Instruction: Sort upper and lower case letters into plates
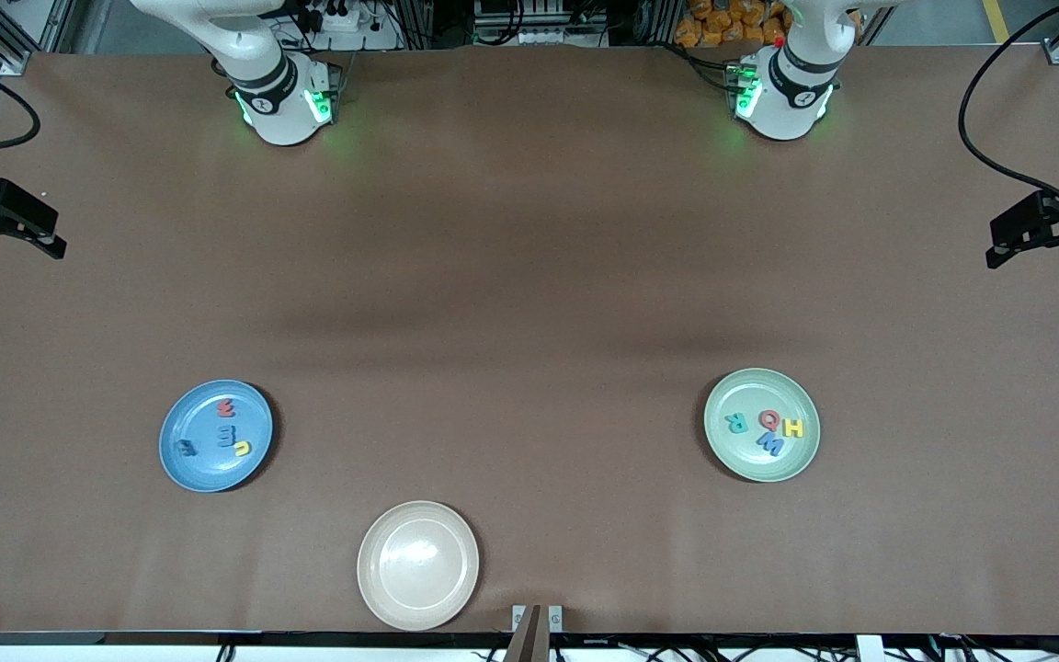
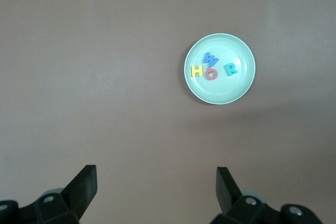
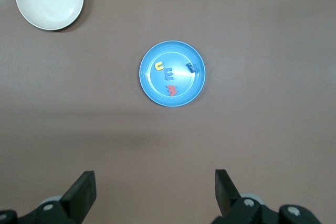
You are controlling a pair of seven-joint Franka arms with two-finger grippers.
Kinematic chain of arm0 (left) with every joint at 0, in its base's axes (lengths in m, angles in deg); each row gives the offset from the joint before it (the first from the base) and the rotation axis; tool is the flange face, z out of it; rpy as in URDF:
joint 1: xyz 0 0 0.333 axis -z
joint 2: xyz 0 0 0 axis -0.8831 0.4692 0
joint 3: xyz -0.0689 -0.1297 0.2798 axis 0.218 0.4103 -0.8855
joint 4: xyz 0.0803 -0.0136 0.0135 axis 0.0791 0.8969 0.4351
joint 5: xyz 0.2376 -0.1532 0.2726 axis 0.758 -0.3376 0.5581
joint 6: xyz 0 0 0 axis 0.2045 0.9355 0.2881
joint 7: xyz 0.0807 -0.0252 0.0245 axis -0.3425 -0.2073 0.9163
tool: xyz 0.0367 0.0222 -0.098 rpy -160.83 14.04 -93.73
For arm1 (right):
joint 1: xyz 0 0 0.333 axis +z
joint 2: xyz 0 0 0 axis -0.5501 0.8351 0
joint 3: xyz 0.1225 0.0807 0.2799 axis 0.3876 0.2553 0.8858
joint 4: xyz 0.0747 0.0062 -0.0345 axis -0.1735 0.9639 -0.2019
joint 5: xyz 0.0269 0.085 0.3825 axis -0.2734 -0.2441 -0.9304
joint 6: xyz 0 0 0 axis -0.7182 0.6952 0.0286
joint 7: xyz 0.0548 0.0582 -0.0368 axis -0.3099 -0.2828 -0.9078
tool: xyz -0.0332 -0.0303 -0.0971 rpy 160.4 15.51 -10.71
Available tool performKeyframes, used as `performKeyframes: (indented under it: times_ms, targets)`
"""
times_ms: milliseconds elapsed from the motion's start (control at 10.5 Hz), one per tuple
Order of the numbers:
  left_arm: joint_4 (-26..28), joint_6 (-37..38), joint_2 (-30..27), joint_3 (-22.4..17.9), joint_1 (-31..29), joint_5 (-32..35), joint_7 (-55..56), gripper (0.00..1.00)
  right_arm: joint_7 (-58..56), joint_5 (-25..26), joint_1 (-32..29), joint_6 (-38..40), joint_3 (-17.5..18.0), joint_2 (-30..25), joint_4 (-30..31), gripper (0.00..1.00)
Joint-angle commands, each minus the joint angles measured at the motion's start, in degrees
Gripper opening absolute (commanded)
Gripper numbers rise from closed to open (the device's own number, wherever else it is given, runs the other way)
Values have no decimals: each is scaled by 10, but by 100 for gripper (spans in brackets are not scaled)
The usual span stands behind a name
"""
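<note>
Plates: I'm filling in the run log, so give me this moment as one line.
mint green plate: R, Q, H, W | blue plate: four small letters | cream plate: bare | left gripper: open, moving | right gripper: open, waiting

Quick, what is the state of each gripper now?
Left gripper: open, holding nothing, high over the bare table near the mint green plate.
Right gripper: open, holding nothing, near the blue plate.

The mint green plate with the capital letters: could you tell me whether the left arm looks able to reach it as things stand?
Probably yes: the mint green plate lies toward its end of the table, and the open left gripper has only bare table before it.
</note>
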State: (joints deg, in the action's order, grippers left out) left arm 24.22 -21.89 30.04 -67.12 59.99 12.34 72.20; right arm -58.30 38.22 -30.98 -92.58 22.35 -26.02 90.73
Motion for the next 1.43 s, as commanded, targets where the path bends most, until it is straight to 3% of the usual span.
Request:
performKeyframes:
  times_ms: [0,571,1333]
  targets:
    - [2,5,-12,2,13,-2,-8,100,10,2,-4,4,1,6,-23,100]
    - [2,14,-19,9,19,-10,5,100,10,0,0,1,1,9,-26,100]
    - [1,42,-20,12,26,-10,113,100,11,0,-5,1,1,10,-26,100]
